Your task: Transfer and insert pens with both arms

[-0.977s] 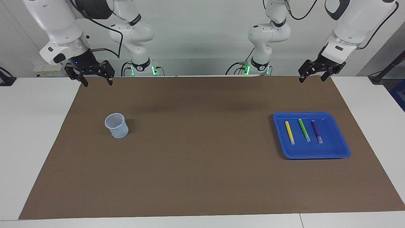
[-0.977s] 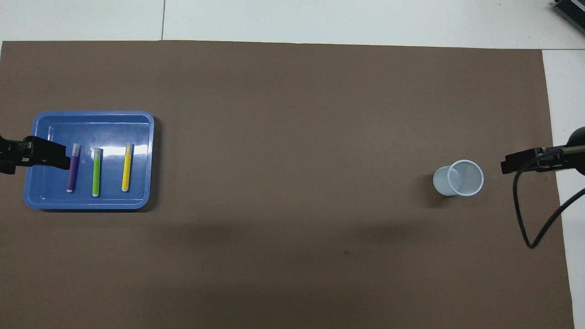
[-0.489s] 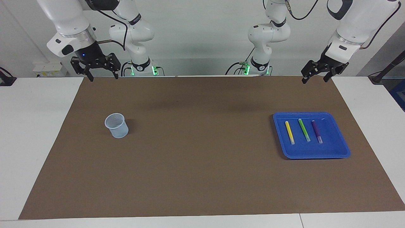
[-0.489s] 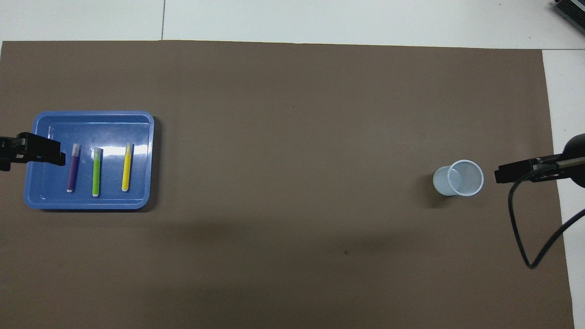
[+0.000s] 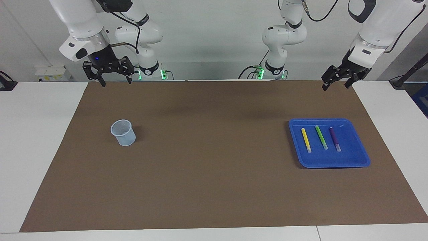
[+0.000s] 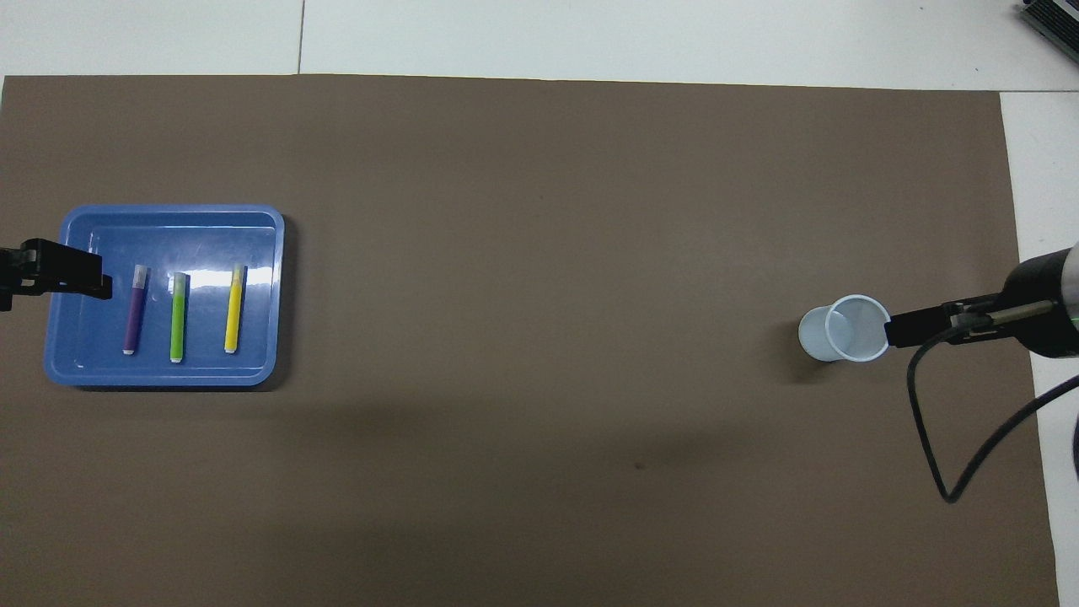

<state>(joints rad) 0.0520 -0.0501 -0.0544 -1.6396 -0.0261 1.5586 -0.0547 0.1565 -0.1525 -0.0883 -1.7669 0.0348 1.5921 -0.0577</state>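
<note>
Three pens lie side by side in a blue tray (image 5: 354, 160) (image 6: 169, 221) toward the left arm's end of the table: yellow (image 5: 306, 140) (image 6: 233, 308), light green (image 5: 321, 137) (image 6: 178, 316) and purple (image 5: 334, 139) (image 6: 133, 309). My left gripper (image 5: 336, 86) (image 6: 84, 282) hangs open and empty, high over the tray's end of the mat, about midway between front and back; from overhead it overlaps the tray's outer rim. My right gripper (image 5: 116, 82) (image 6: 904, 329) is also open and empty, raised over the cup's end of the mat; from overhead its tip overlaps the cup's rim.
A pale translucent cup (image 5: 123, 133) (image 6: 847, 329) stands upright on the brown mat (image 5: 214, 167) toward the right arm's end. Two smaller white arms with green lights (image 5: 152, 72) stand at the robots' edge of the table. A black cable (image 6: 952, 472) loops from the right wrist.
The right gripper has swung inward toward the cup's line and risen slightly. The left gripper has shifted a little outward, off the purple pen in the overhead view. Pens, tray and cup have not moved.
</note>
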